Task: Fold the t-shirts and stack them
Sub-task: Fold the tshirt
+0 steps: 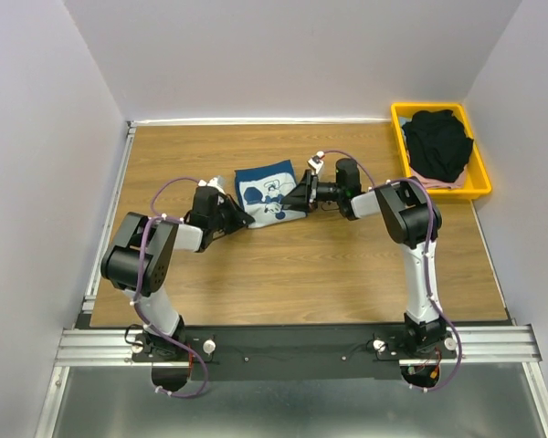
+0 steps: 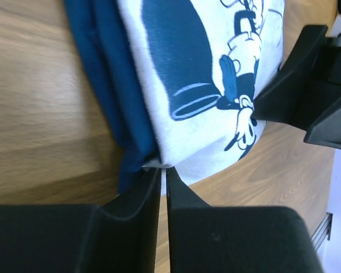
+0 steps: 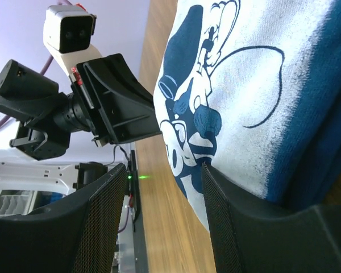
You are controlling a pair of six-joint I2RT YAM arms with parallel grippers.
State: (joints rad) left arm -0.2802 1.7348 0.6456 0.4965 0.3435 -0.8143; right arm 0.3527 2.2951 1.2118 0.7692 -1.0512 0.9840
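Observation:
The navy-blue t-shirt (image 1: 267, 192) with the white cartoon-mouse print lies folded on the table, mid-back. My left gripper (image 1: 241, 217) is at its near-left corner. In the left wrist view the jaws (image 2: 162, 170) are closed to a thin slit on the shirt's (image 2: 193, 68) edge. My right gripper (image 1: 301, 196) is at the shirt's right edge. In the right wrist view it (image 3: 165, 168) is open, with one finger (image 3: 227, 205) against the shirt (image 3: 256, 85) and bare table between the jaws. The black t-shirt (image 1: 438, 141) lies crumpled on the pale pink one (image 1: 431, 180).
The yellow tray (image 1: 480, 173) holding the black and pink shirts stands at the back right corner. The wooden table (image 1: 301, 265) is walled on the left, back and right. The two grippers face each other closely across the shirt.

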